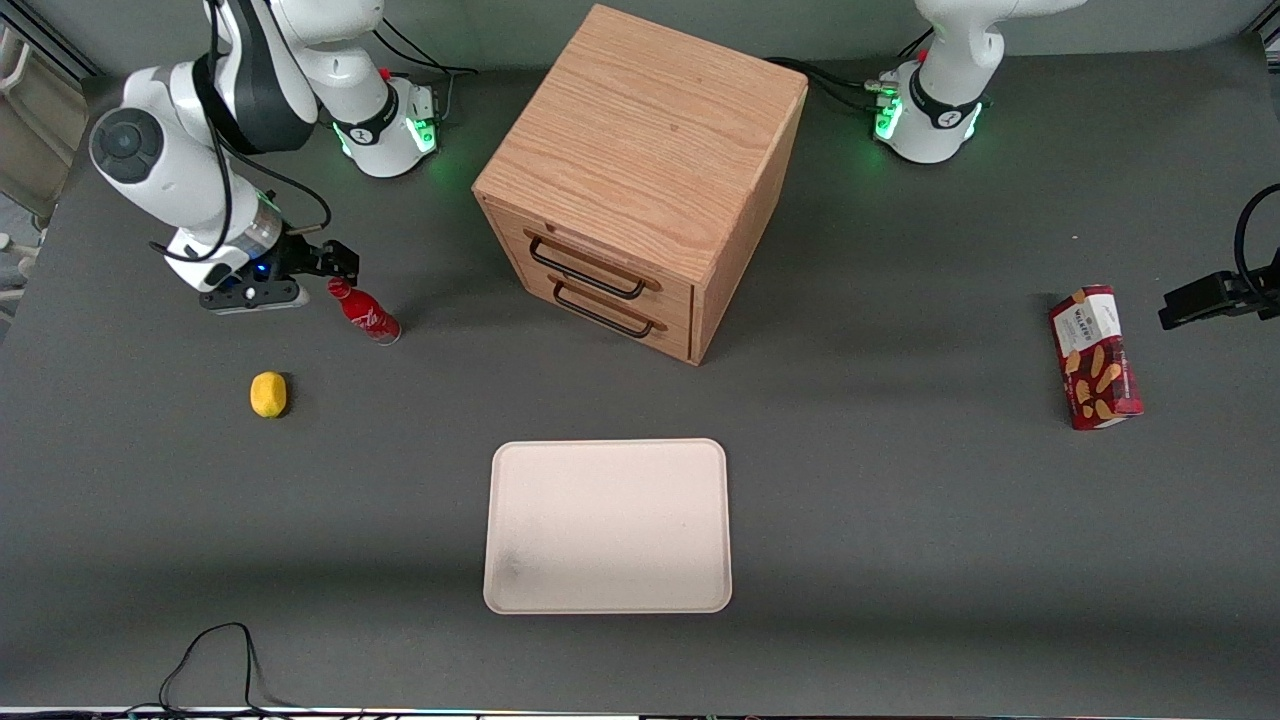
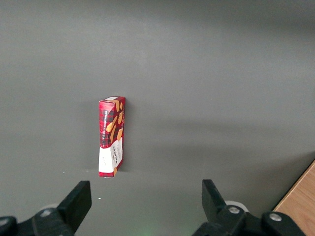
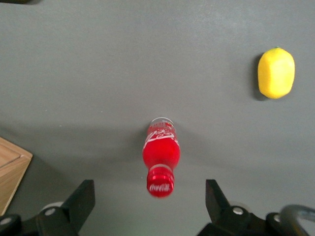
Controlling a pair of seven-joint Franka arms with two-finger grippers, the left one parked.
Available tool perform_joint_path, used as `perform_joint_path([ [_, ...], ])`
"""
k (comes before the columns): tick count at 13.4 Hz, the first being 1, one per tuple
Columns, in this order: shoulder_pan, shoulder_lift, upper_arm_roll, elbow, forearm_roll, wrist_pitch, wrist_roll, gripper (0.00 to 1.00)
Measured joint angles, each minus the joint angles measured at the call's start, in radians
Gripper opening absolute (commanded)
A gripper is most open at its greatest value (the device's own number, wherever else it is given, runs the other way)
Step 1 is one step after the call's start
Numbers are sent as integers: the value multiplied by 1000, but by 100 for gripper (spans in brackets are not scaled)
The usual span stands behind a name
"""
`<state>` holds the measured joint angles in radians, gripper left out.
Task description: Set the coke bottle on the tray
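The coke bottle [image 1: 365,312] is a slim red bottle with a red cap and white script. It stands on the dark table toward the working arm's end, beside the wooden cabinet. My right gripper [image 1: 340,262] hovers just above its cap. In the right wrist view the gripper [image 3: 150,196] is open, its black fingers [image 3: 83,199] spread wide on either side of the bottle [image 3: 161,157], touching nothing. The cream-white tray [image 1: 608,525] lies flat, nearer the front camera than the cabinet, with a faint dark smudge.
A wooden two-drawer cabinet [image 1: 640,180] stands mid-table. A yellow lemon [image 1: 268,393] lies nearer the camera than the bottle, also seen as the lemon [image 3: 276,73]. A red snack box [image 1: 1095,357] lies toward the parked arm's end. A black cable [image 1: 215,650] loops at the front edge.
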<state>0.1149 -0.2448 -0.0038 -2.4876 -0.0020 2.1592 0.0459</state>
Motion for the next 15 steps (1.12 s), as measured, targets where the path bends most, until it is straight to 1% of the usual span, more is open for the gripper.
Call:
perform_joint_path([
  [3,0,48,0,-14,-1,56,-29,98],
  [7,0,56,0,-60,-1,115,-44,95],
  [9,0,56,0,-73,-1,123,-48,88],
  [10,0,56,0,-75,-1,125,-53,74],
  [11,0,56,0,-76,-1,126,-57,45],
  [12,0,56,0,-77,-1,128,-59,6],
  [13,0,56,0,-78,-1,130,-59,0],
  [15,0,55,0,-78,-1,134,-60,0],
])
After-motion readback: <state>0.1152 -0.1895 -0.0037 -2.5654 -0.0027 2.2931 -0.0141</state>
